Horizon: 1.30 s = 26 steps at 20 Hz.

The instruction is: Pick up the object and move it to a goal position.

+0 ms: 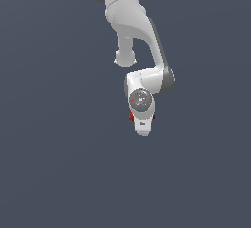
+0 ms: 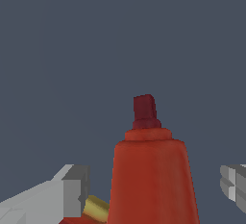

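With the white pincer (image 2: 153,189) spread apart, fingers clear of the red, rounded, dark-nubbed bottle-like object (image 2: 151,170) between them, closing off-centre could tip it.

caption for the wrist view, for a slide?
Red object with dark nub between the open end effector's fingers.

- Both views are lit evenly and rather dimly; the slate-blue background is rendered flat, with only a faint brightening toward one side.
- No cast shadows are seen on the background in either view.
- Soft shading is shown on the white arm (image 1: 139,31), brighter on its upper surfaces, so light from above is suggested.
- No glare or specular hot spots are seen.
- No motion blur or edge distortion is noticed.
- In the wrist view, coarse, blocky edges are shown on the red object (image 2: 151,177) and the grey fingertips (image 2: 72,192).
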Motion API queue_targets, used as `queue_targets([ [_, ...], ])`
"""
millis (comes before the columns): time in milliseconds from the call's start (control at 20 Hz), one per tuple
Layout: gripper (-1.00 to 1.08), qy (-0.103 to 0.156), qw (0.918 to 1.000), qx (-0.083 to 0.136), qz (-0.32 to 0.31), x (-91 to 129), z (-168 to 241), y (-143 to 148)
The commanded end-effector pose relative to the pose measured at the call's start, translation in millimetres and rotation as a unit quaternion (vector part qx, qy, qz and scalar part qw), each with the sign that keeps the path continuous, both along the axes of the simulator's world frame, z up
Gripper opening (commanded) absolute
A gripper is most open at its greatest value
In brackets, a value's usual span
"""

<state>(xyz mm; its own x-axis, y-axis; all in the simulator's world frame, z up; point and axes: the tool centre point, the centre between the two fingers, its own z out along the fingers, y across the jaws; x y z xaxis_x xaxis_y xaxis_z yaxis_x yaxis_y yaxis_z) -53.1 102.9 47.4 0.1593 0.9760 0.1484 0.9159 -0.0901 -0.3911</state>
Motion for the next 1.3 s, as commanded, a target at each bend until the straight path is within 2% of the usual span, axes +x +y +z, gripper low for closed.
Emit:
queue_targets([
  [0,1.08,0.001,1.0,0.0,0.001,-4.2,-8.9,2.1],
  [250,1.08,0.001,1.0,0.001,0.001,-7.9,-16.7,3.9],
  [300,-1.0,0.001,1.0,0.001,0.001,-7.9,-16.7,3.9],
  [900,-1.0,0.0,1.0,0.001,0.001,-6.9,-16.0,4.1],
  [1250,-1.0,0.0,1.0,0.001,0.001,4.8,-14.3,8.3],
])
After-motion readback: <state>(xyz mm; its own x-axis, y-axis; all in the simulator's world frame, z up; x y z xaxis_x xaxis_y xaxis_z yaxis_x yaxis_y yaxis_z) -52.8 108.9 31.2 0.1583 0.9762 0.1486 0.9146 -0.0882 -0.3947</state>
